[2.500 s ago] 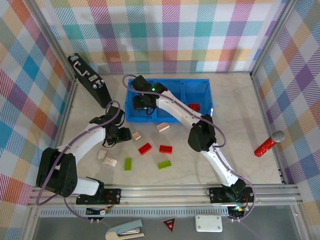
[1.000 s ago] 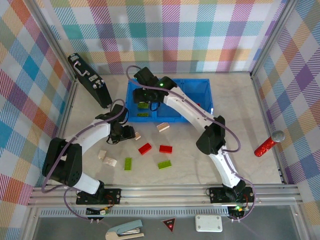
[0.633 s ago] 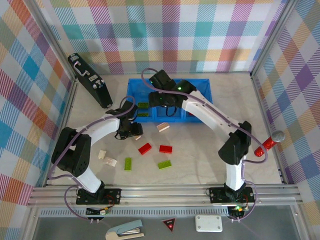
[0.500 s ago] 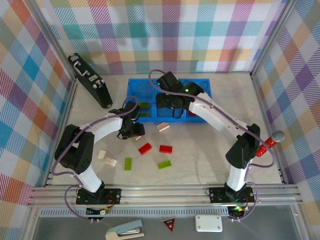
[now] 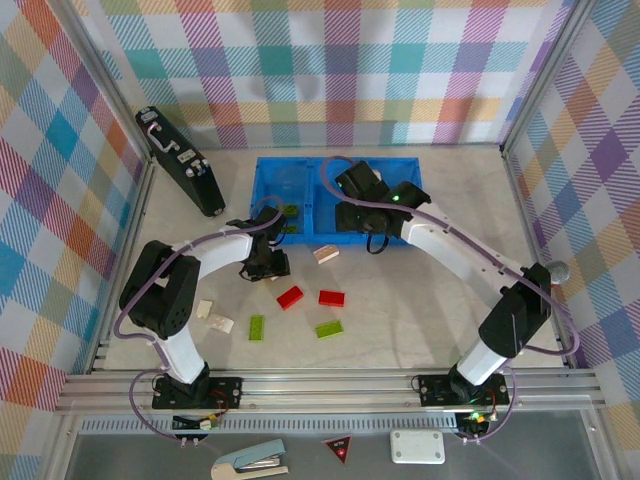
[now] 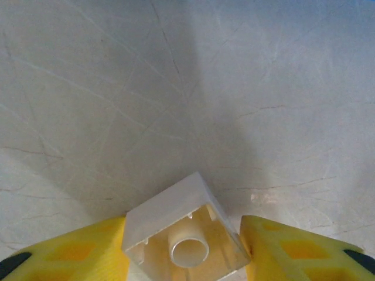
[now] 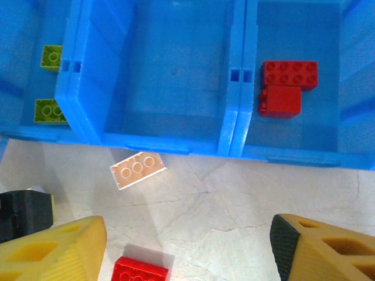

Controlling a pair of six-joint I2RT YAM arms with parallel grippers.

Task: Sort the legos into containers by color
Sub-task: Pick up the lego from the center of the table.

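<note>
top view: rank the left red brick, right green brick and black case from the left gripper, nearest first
From the left gripper, shut on a cream brick:
1. left red brick, just right of it, toward the bases.
2. right green brick, farther right, nearer the bases.
3. black case, back left.

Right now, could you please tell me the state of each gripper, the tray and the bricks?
Left gripper: closed on a cream brick that lies upside down on the table.
Right gripper: open, holding nothing.
Tray: two green bricks in the left bin, two red bricks in the right, middle empty.
Loose bricks: unsorted on the table.
</note>
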